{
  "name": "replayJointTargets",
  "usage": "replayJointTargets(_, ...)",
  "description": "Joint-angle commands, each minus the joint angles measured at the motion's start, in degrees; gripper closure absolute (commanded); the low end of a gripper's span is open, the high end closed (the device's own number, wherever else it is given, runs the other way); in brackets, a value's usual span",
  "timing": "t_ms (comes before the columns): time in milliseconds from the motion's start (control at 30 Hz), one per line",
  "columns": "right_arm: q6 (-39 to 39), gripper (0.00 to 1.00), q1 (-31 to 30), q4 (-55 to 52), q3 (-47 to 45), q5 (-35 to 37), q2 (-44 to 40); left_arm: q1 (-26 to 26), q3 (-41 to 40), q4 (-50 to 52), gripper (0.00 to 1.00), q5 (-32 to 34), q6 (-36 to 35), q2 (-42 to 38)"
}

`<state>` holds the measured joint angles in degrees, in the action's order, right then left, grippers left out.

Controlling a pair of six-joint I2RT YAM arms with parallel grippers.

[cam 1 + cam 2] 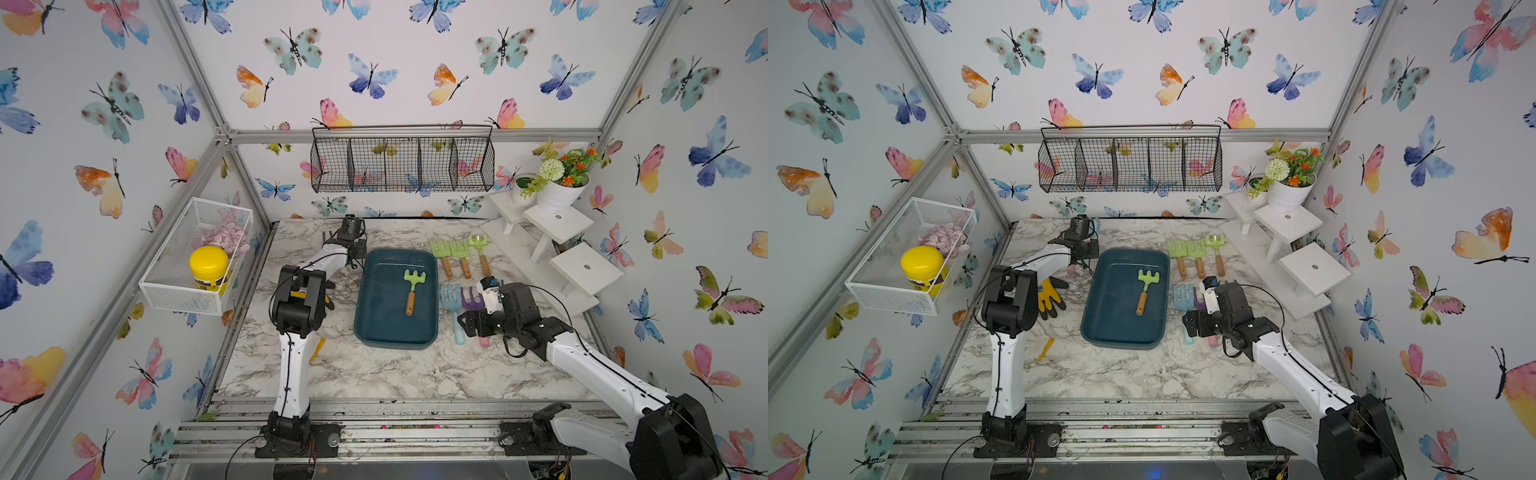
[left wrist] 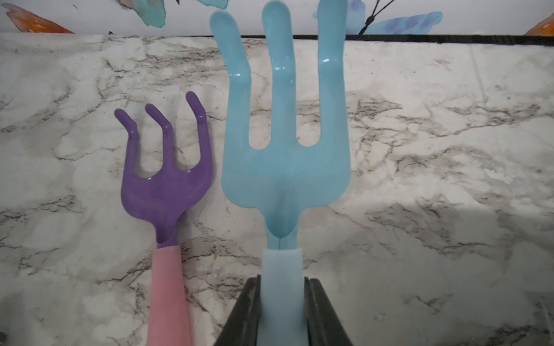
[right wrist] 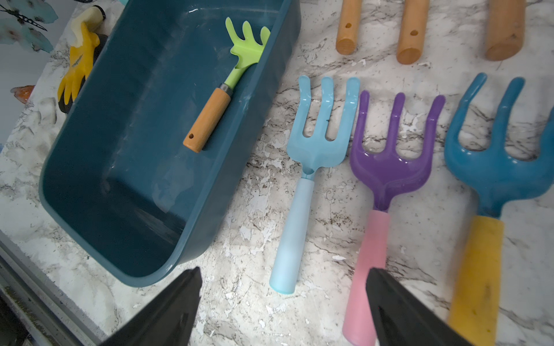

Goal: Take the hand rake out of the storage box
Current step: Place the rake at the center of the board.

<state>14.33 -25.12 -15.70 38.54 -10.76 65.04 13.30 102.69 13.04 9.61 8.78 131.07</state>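
Not finished yet, going by the hand rake (image 3: 223, 89) lying flat on the floor of the storage box (image 1: 382, 311), alone in there, nearer the wall on the right end effector's side. Plenty of others out on the table (image 1: 374, 374) already (no knowing where from): a row of plastic rakes (image 3: 389, 167) just outside the box, wooden-handled rakes (image 1: 461, 253) further ahead. So, at a guess, down to the last one. Left to do: reach over the rim, close on the wooden handle, lift clear, set down outside.

Now the right end effector (image 3: 281, 271): spread wide, gripping nothing, hovering above the handle ends of that plastic row. From there, hand rake off to the left and a little ahead, past the box wall and below the rim, near but not touching, head pointing the same way as the end effector itself. A short swing left and a dip, by the look of it.

Across to the left end effector (image 2: 281, 281): clamped on the handle of a pale blue rake (image 2: 284, 167), on the opposite side of the box from the right one. From that one, hand rake behind and to the right, well apart
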Motion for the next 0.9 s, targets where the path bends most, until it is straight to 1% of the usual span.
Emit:
replayJointTargets(0, -0.44, 0.08, -0.28, 0.59, -0.58, -1.27, -0.04, -1.12, 2.11, 0.33, 0.78, -2.59, 0.00, 1.50)
replayJointTargets(367, -0.35, 0.08, -0.28, 0.39, -0.40, -1.39, 0.50, -2.27, 7.04, 3.19, 0.70, -4.56, 0.09, 5.89)
replayJointTargets(633, -0.35, 0.08, -0.28, 0.24, -0.22, -1.60, 0.80, -2.75, 12.77, 9.08, 0.67, -6.35, -0.34, 9.68)
replayJointTargets(733, -0.35, 0.08, -0.28, 0.06, -0.05, -1.84, 0.83, -2.75, 12.30, 9.14, 0.64, -7.42, 0.41, 8.74)
replayJointTargets(867, -0.18, 0.08, -0.32, -0.25, 0.38, -2.32, 0.55, -2.75, 10.95, 9.35, 0.54, -9.09, 0.81, 5.04)
